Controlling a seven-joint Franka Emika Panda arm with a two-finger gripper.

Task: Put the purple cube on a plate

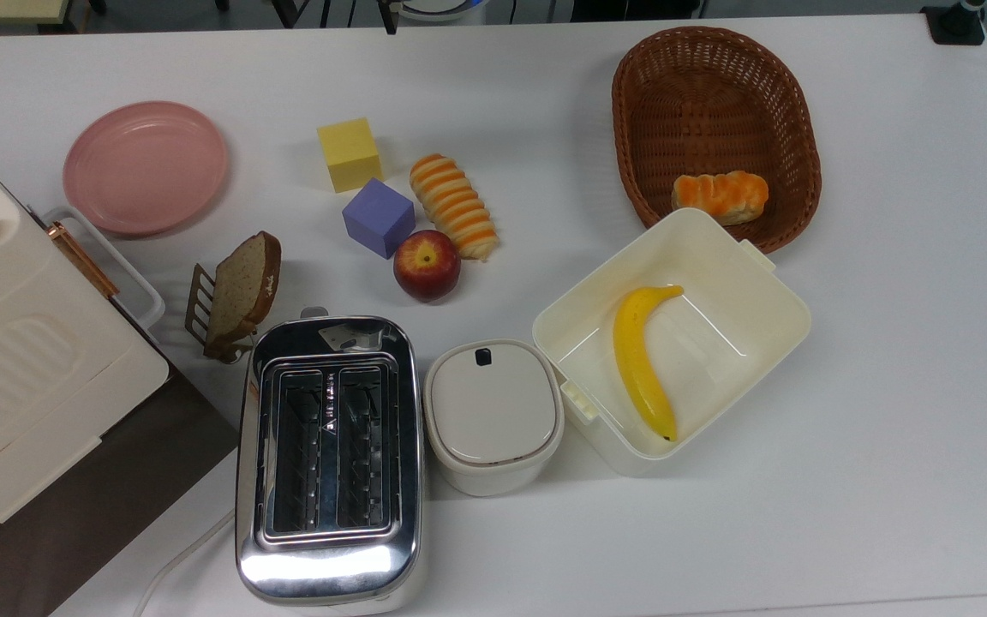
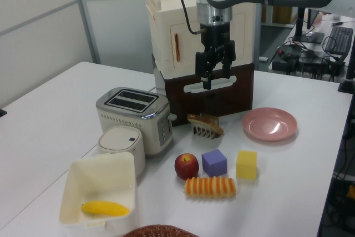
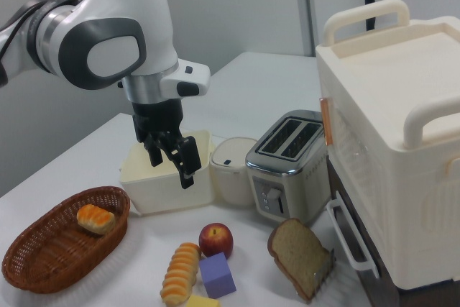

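Observation:
The purple cube (image 1: 379, 217) sits on the white table between a yellow cube (image 1: 349, 153), a red apple (image 1: 427, 264) and a striped bread roll (image 1: 453, 206). In the left view the purple cube (image 2: 214, 162) is behind the bread roll; in the right view the purple cube (image 3: 217, 275) is below the apple. The pink plate (image 1: 145, 167) lies bare at the top view's left, and the plate (image 2: 269, 124) is right of the cubes in the left view. My gripper (image 2: 215, 80) hangs open high above the table, holding nothing. In the right view the gripper (image 3: 172, 168) hovers before the cream box.
A chrome toaster (image 1: 328, 458), a lidded white pot (image 1: 493, 415) and a cream box (image 1: 742, 343) holding a banana line the top view's bottom. A bread slice (image 1: 241, 291) leans on a small rack. A wicker basket (image 1: 716, 111) holds a bun. A tall cream appliance (image 2: 183, 43) stands behind.

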